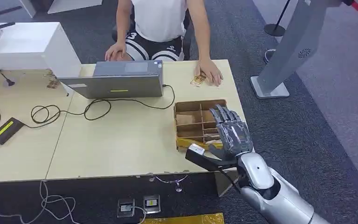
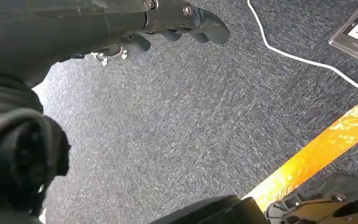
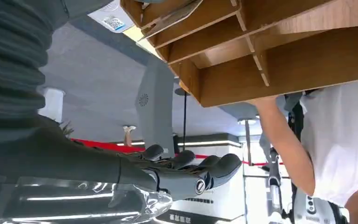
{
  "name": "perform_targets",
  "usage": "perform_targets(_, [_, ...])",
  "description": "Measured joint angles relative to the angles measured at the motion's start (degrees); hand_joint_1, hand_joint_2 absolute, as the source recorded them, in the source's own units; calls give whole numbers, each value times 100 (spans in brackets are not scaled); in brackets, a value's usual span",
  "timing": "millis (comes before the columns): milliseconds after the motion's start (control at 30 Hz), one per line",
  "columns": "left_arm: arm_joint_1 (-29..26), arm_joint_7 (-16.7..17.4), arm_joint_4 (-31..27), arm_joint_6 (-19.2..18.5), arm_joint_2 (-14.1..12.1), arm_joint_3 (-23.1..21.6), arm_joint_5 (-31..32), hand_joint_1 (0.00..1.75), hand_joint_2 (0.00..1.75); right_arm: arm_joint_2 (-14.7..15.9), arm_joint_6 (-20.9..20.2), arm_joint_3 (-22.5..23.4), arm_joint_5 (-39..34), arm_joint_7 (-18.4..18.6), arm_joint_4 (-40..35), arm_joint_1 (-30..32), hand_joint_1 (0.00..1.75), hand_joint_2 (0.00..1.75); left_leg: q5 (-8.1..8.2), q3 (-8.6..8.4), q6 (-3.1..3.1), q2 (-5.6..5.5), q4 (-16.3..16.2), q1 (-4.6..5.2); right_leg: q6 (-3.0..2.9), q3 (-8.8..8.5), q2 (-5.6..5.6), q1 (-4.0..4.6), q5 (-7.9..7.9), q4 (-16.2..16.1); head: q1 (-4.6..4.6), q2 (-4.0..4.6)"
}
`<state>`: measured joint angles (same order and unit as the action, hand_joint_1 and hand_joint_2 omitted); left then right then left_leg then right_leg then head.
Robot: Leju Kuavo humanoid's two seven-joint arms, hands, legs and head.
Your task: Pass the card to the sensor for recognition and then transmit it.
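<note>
Right arm: glossy silver shell, black joint at wrist. Right hand dark grey, segmented fingers, thick black thumb. Left hand: dark fingers, silver screws.

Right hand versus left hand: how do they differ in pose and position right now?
The right hand is raised over the wooden divided tray on the table, fingers spread apart; the left hand hangs low over the grey carpet, fingers extended. The right hand is within reach of the cards in the tray; the left hand is away from the table. Both hold nothing.
</note>
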<state>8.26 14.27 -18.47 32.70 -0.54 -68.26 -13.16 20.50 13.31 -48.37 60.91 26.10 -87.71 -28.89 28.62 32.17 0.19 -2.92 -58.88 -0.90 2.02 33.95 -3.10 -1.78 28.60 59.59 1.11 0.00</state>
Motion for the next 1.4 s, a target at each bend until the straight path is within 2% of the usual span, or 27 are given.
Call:
perform_targets(167, [20,24,0,-46,-2,0,66,0,0,35,-442,-2,53,-15,-225,117,0,175,1,0,0,4,0,0,0,2,-3,0,0,0,0,0])
perform_targets(467, [43,33,0,-50,-2,0,74,0,0,50,-527,-2,57,-20,-365,165,0,175,0,0,0,4,0,0,0,1,-3,0,0,0,0,0])
perform_targets(600, [43,35,0,-50,0,0,101,0,0,72,-654,9,-43,101,-361,176,0,175,0,0,0,4,0,0,0,2,-3,0,0,0,0,0])
perform_targets(800, [40,96,-9,-48,0,0,116,0,0,149,-628,166,-380,96,-271,210,0,175,1,1,0,4,0,0,0,1,-3,0,0,0,0,0])
perform_targets(1267, [30,96,-11,-37,4,0,101,0,0,175,-514,319,-459,65,135,232,0,175,0,2,0,3,0,0,0,1,-1,0,0,0,0,0])
perform_targets(1400, [31,120,-20,-31,24,0,118,0,0,171,-433,406,-566,11,712,52,0,175,0,3,0,1,0,0,0,0,0,0,0,0,0,0])
